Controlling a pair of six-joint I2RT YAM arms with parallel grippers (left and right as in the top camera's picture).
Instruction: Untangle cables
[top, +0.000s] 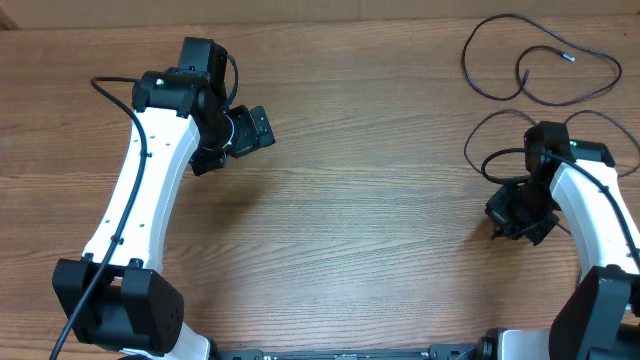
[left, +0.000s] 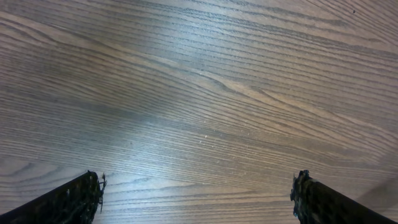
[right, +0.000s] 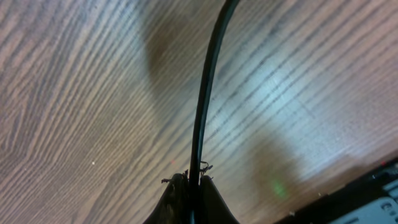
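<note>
- Right gripper (right: 191, 186) is hanging near-right above the table (top: 350, 250), with its fingers clenched hard on the held cable (right: 202, 112).
- In the right wrist view the held cable is exiting straight out from between the fingertips. Its long axis is running almost in line with the fingers and leaning slightly right toward the top of the frame, where it leaves the picture.
- Left gripper (left: 199, 186) is hanging over bare wood at far-left, well apart from every cable. Its fingers are released, spread wide and touching nothing.
- Near loop (top: 468, 148) of thin cord is lying just far-left of the right gripper and curving around that arm's wrist. I can't tell from overhead which stretch is feeding into the pinch.
- Far cable (top: 465, 60) is lying loose at the far-right corner in one big open loop, with its long axis running left-right.
- Its plug (top: 568, 57) is resting inside that loop, pointing right, and neither gripper is touching it.
</note>
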